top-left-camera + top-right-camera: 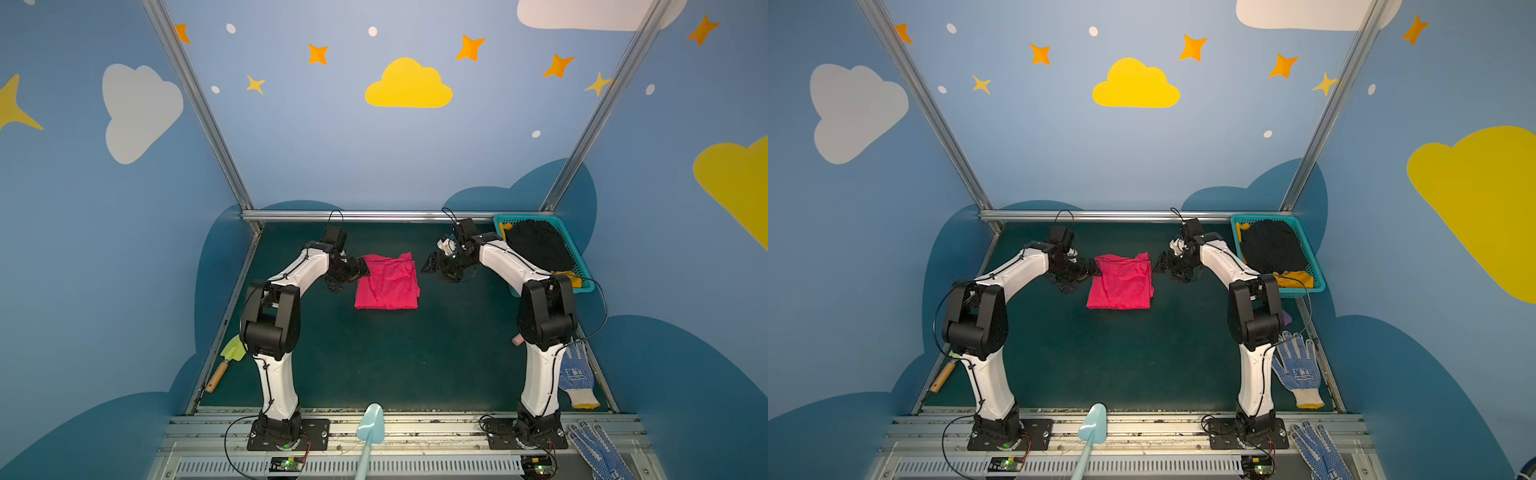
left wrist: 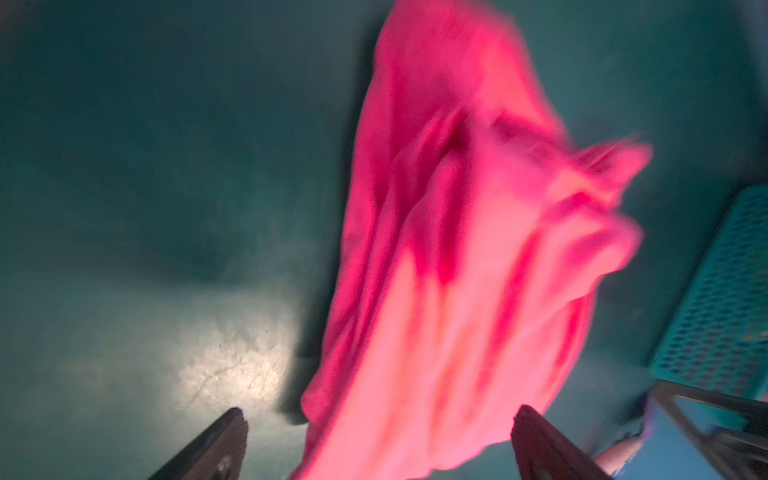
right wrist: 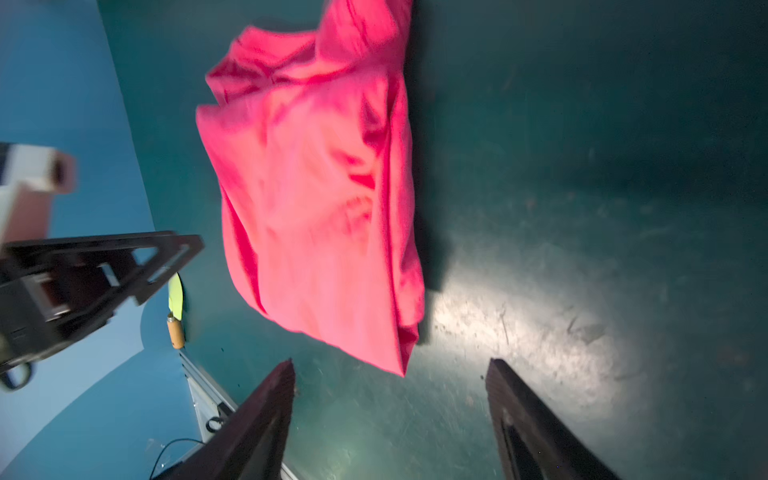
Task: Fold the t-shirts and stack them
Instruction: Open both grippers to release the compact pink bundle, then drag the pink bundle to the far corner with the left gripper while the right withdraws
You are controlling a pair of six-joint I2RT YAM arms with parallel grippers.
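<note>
- Teal perforated plastic basket (image 1: 579, 259) (image 1: 1313, 257) standing on the dark green table mat (image 1: 395, 353), shown in both top views.
- Inside the basket: a crumpled black t-shirt (image 1: 538, 245) (image 1: 1273, 245) filling most of it, with a mustard-yellow t-shirt (image 1: 567, 276) (image 1: 1296, 278) poking out from beneath at the near end.
- Outside the basket, well to its left: a bright pink-red t-shirt (image 1: 386, 282) (image 1: 1120, 282), folded into a rough, wrinkled rectangle and lying on the mat.
- Between the basket and the pink-red shirt: the right gripper (image 1: 428, 264) (image 3: 390, 361), fingers spread apart, gripping nothing, tips just short of the shirt's edge.
- On the shirt's side away from the basket: the left gripper (image 1: 362, 266) (image 2: 380, 411), fingers spread wide and not clamped, at the shirt's far corner; pink cloth (image 2: 457, 249) between them in the blurred left wrist view.
- Nearer the camera than the basket: two white work gloves with blue dots (image 1: 575, 374), lying flat.
</note>
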